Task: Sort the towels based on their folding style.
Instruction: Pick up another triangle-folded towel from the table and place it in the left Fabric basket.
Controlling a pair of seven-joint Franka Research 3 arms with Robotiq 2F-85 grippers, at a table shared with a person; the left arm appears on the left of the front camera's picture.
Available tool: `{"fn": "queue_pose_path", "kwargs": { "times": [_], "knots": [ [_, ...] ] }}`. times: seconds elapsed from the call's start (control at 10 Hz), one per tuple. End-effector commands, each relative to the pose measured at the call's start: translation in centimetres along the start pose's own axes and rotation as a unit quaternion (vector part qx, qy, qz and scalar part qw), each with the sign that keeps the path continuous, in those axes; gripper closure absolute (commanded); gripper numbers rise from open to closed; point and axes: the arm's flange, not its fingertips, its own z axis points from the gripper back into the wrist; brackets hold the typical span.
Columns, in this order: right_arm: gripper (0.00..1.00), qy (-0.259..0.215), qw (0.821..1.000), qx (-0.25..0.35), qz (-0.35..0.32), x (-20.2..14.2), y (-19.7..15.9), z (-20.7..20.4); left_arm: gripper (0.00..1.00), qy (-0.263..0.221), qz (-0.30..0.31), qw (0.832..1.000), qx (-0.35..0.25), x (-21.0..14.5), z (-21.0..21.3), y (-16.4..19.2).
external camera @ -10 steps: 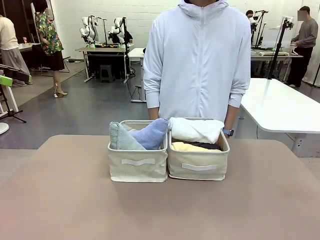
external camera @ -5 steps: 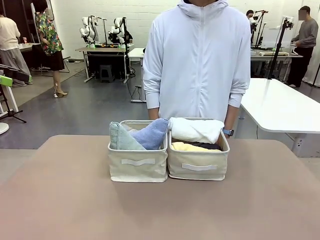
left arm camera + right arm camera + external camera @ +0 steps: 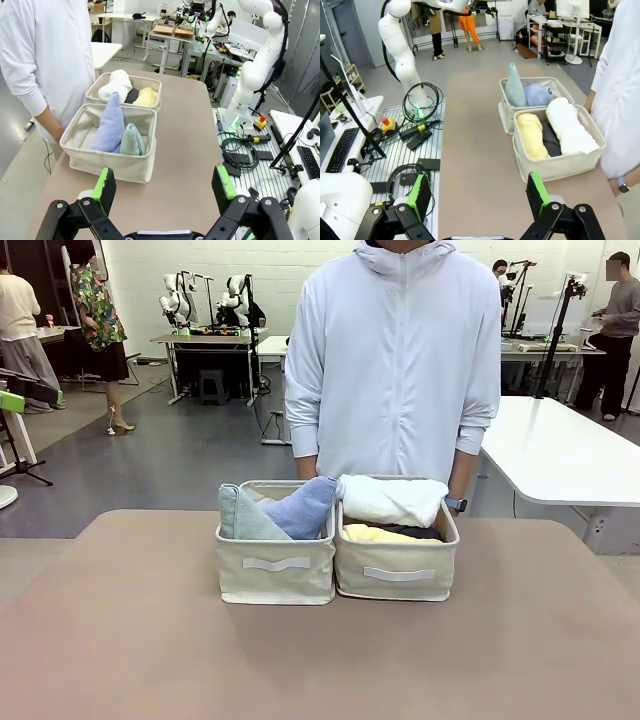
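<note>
Two beige baskets stand side by side at the table's far middle. The left basket holds a pale green cone towel and a blue cone towel. The right basket holds a white rolled towel on top, with a yellow roll and a dark grey roll beneath. In the left wrist view my left gripper is open, well short of the baskets. My right gripper is open too, back from the basket of rolls.
A person in a pale blue jacket stands right behind the baskets, arms down. The brown table stretches bare in front of the baskets. A white table stands at the back right.
</note>
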Motion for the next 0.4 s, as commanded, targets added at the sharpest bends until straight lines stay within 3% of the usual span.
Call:
{"fn": "queue_pose_path", "kwargs": {
  "times": [0.0,0.3],
  "knots": [
    [0.00,-0.016,1.000,0.002,0.005,0.31,-0.20,0.07,0.00,-0.002,-0.006,1.000,-0.002,0.02,0.07,-0.19],
    [0.00,-0.016,1.000,0.002,0.005,0.31,-0.20,0.07,0.00,-0.002,-0.006,1.000,-0.002,0.02,0.07,-0.19]
  ]
}}
